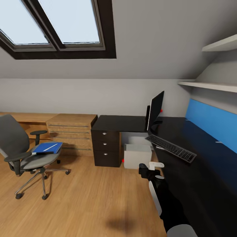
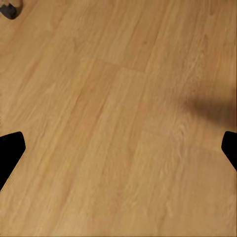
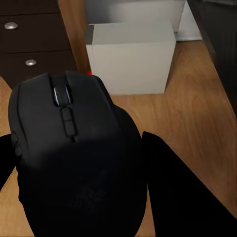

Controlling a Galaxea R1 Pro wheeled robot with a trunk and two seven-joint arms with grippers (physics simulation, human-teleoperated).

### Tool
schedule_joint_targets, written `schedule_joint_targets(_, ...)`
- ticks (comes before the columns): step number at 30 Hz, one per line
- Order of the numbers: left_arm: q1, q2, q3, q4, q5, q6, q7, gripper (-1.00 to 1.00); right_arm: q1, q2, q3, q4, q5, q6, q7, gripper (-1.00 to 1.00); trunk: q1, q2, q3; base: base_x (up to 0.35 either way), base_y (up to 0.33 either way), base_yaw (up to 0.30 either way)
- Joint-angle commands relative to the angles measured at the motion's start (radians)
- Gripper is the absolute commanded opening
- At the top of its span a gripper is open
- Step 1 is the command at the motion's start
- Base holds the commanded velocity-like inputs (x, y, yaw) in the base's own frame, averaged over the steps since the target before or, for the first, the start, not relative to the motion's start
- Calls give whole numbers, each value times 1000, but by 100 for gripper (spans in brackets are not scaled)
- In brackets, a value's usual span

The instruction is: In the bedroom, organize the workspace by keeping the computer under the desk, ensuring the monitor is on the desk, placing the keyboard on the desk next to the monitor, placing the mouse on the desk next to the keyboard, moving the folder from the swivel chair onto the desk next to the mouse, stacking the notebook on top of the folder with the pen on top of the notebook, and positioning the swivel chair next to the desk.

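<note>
One mouse (image 3: 74, 153) clamped between right gripper (image 1: 148, 171) fingers, held above floor (image 1: 92, 204) just off desk (image 1: 197, 171) front edge, near keyboard (image 1: 171, 148). Your risk: fingers sit on rounded shell, so a jolt could pop it loose; low approach could clip desk edge or nudge keyboard. Left gripper (image 2: 118, 148) spread apart, empty, facing bare floor. Computer (image 3: 131, 57) under desk beside drawers (image 1: 106, 144). Monitor (image 1: 154, 110) on desk. Swivel chair (image 1: 23, 148) well apart, seat holding folder (image 1: 47, 147). Drawers closed, contents hidden.
</note>
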Motion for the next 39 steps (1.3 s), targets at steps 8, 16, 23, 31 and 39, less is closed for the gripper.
schedule_joint_targets(8, -1, 0, 2, 1, 7, -4, -2, 100, -1, 1, -1, -1, -1, 5, -2, -100, -30, 56, 24, 199, 26, 0)
schedule_joint_targets(16, -1, 0, 2, 1, 7, -4, -2, 100, 0, 1, 7, -1, -1, 5, -1, -100, -61, 112, 49, 187, 1, 0)
schedule_joint_targets(23, -1, 0, 3, 1, 7, -4, -3, 100, 1, 1, 25, 2, -1, 5, 0, -100, -88, 161, 71, 211, 101, 0)
schedule_joint_targets(31, -1, 1, 3, 1, 8, -4, -2, 100, 1, 1, 28, 5, 1, 5, 1, -100, -119, 217, 96, 240, 247, 0)
schedule_joint_targets(39, -1, 1, 3, 0, 9, -4, -2, 100, 1, 1, 28, 4, 1, 5, 1, -100, -149, 273, 121, 249, 247, 0)
